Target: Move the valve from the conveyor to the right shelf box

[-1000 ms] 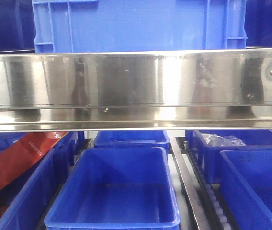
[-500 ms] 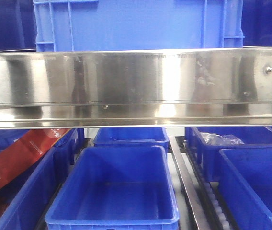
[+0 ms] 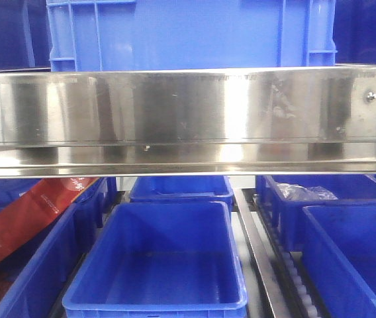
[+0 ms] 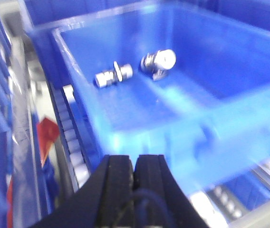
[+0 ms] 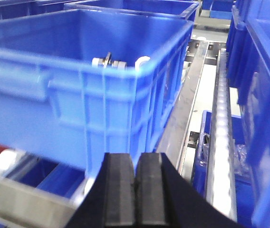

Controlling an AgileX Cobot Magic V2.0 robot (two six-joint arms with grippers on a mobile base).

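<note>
Valves: two metal valves, one (image 4: 113, 76) lying on its side and one (image 4: 159, 61) just right of it, rest apart on the floor of a blue box on the conveyor; the right wrist view shows only their tops (image 5: 109, 61) above that box's near rim.
Left gripper (image 4: 134, 178): black fingers pressed together, nothing between them, held above the box's near wall.
Right gripper (image 5: 135, 190): fingers closed on each other, empty, outside the box (image 5: 101, 109) and below its corner.
Box edges: near rim is blurred in the left wrist view; the right wall rises steeply and the inside floor is bare around the valves.
Roller track (image 5: 219, 133): a white roller strip and a steel rail run beside the box, with a narrow open lane between it and the neighbouring blue bins.
Front view: a broad steel beam (image 3: 188, 119) crosses the middle, a blue crate (image 3: 188, 33) stands above it, and an open blue bin (image 3: 158, 265) sits below.
Red packet (image 3: 22, 222): leans tilted in the lower left bin.
Plastic bag (image 3: 304, 193): lies in the upper right bin.
</note>
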